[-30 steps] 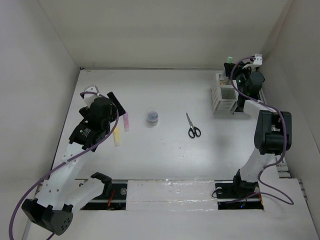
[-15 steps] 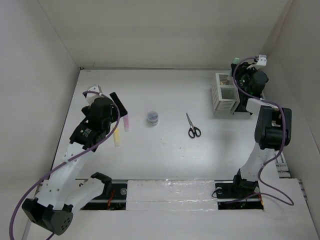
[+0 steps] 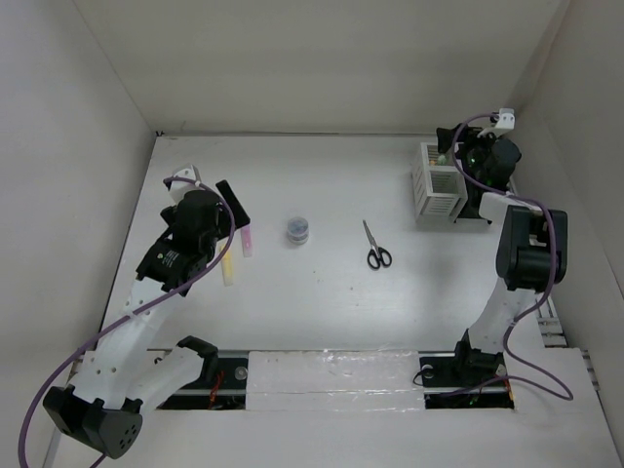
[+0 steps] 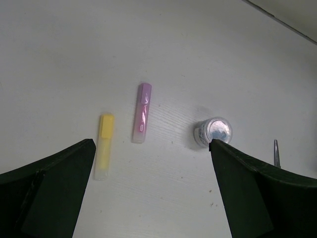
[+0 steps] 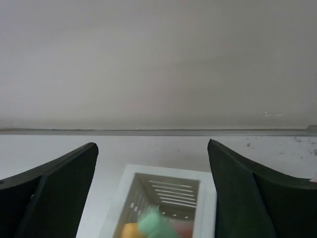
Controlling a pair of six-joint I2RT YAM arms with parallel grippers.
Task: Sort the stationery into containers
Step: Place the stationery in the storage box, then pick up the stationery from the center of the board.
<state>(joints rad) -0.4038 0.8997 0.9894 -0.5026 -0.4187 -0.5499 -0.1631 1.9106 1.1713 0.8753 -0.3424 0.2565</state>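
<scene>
Lying on the table are a yellow highlighter [image 4: 104,146], a purple highlighter [image 4: 142,113], a small round roll [image 4: 214,131] and black-handled scissors [image 3: 375,249]. My left gripper [image 4: 151,144] hangs open above the two highlighters [image 3: 227,265], holding nothing. At the back right stands the white slatted container [image 3: 436,185]. My right gripper [image 5: 152,146] is open just above that white container [image 5: 163,171]. A green highlighter [image 5: 156,224] lies blurred inside it, free of the fingers, next to an orange-yellow one [image 5: 130,230]. The black container is mostly hidden behind the right arm.
White walls close the table at the back and on both sides. The right arm [image 3: 522,253] stands along the right wall, beside the containers. The scissors' tip [image 4: 276,153] shows at the right edge of the left wrist view.
My right gripper has opened and let go of the green highlighter, which now sits in the white container. The left arm has barely moved.
</scene>
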